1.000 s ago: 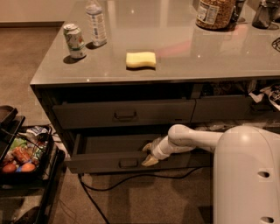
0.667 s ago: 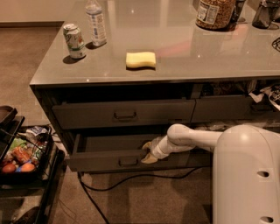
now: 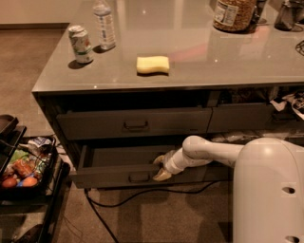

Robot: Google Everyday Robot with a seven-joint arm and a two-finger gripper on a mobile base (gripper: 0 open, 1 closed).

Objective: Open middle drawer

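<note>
The middle drawer (image 3: 109, 176) is the wide dark-grey one low in the cabinet. It is pulled partly out, with a small dark bar handle (image 3: 139, 177) at the centre of its front and a plain grey inside (image 3: 121, 155). My gripper (image 3: 160, 167) is on a white arm reaching in from the right. It sits at the top edge of the drawer front, just right of the handle. One finger (image 3: 158, 159) is inside the drawer and the other (image 3: 162, 175) is on the outer face, clamping the front panel.
A taller-fronted drawer (image 3: 95, 124) sits above it, a narrower one (image 3: 240, 117) to its right. On the counter (image 3: 228, 57) stand a can (image 3: 81, 44), a bottle (image 3: 104, 23), a yellow sponge (image 3: 152, 64) and a jar (image 3: 234, 13). A snack cart (image 3: 23, 171) stands left; a cable (image 3: 142, 193) lies on the floor.
The drawer has come very slightly further out with my gripper on its front edge. Nothing else has moved.
</note>
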